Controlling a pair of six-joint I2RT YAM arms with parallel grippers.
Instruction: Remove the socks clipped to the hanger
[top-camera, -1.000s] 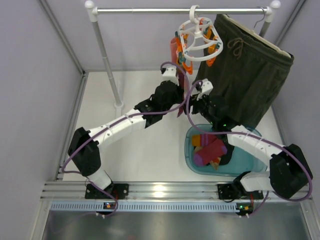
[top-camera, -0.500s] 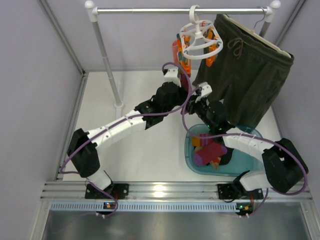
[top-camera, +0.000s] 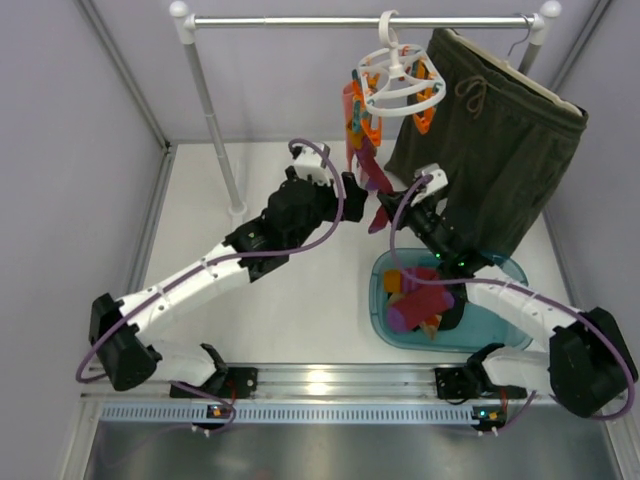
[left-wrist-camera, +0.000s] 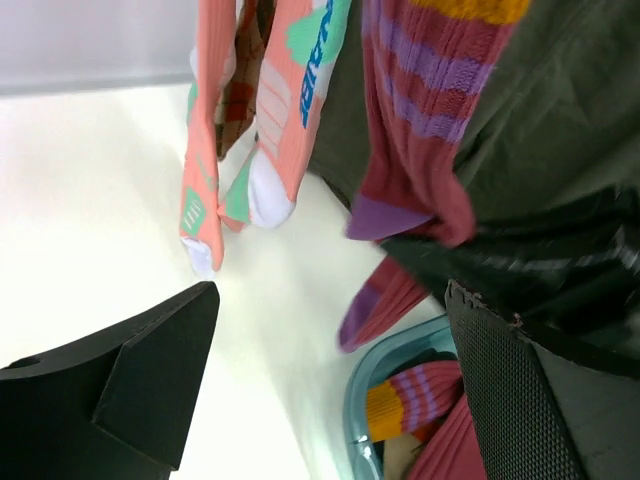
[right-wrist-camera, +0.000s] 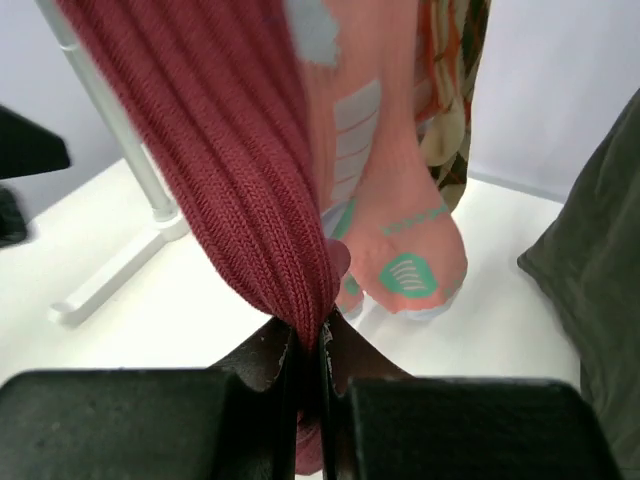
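**Moved: left arm back, right gripper onto a sock**

Pulls the left arm back toward the lower left of the overhead view, compared with a second ago; spreads the left gripper (left-wrist-camera: 330, 300) wide, holding nothing, just below the hanging socks; lifts the right gripper (right-wrist-camera: 308, 350) from beside the dark shorts (top-camera: 490, 150) and clamps it tight on the lower end of the maroon striped sock (right-wrist-camera: 220, 130); settles the hanger (top-camera: 400, 85) more level on the rail (top-camera: 300, 20) than before.

Counts as partly done, at a guess around halfway; shows several loose socks (top-camera: 420, 300) already piled in the teal tub (top-camera: 377, 300) below the right arm; leaves the maroon striped sock stretched down from the hanger, seemingly clipped at the top; leaves two pink-and-teal socks (left-wrist-camera: 285, 120) and a brown patterned sock (left-wrist-camera: 243, 75) dangling beside it; hides any further clips behind the fabric, so cannot tell the exact number remaining.
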